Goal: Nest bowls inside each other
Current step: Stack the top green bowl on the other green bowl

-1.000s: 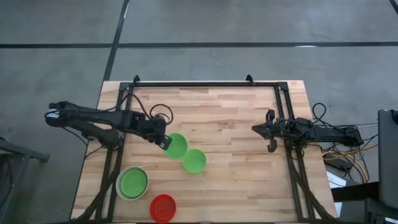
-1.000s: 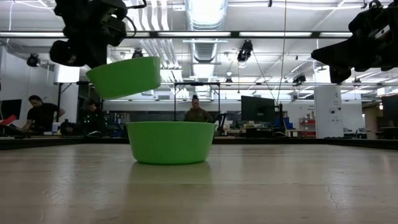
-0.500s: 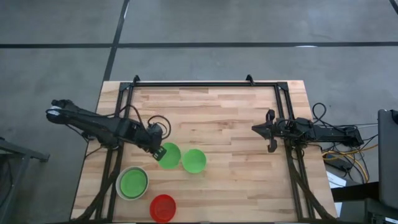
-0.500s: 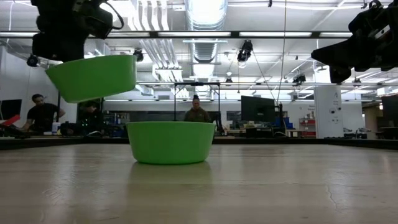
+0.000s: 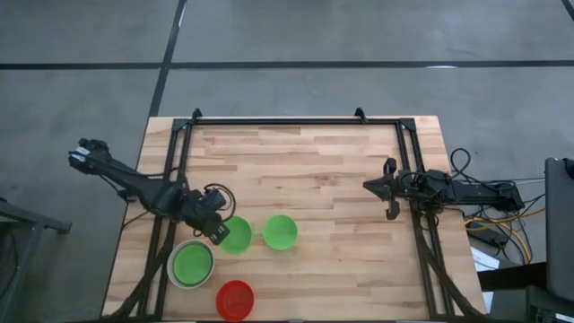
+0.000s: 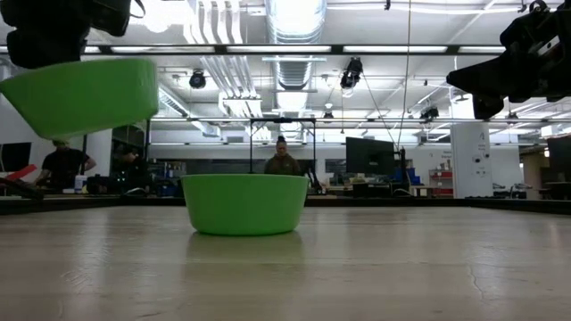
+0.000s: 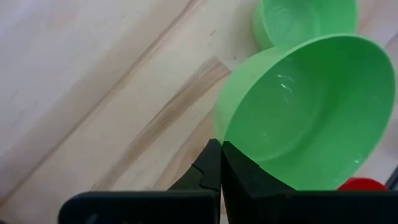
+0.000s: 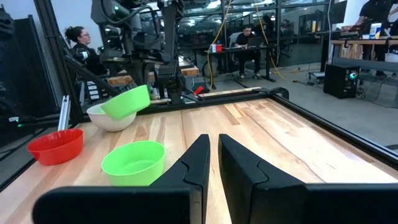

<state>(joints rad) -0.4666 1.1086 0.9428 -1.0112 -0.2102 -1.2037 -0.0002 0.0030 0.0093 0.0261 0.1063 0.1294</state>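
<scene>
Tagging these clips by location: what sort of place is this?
Probably a robotics lab or open workshop: a person sits at a desk with a monitor under exposed ceiling ducts, beyond the wooden table.

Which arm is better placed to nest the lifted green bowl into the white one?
Left. Its hand already grips the lifted green bowl close beside the white bowl; the right hand waits empty at the far side.

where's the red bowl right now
The red bowl sits on the table's near edge on the left arm's side in the high view, just right of the white bowl holding a green one.
</scene>
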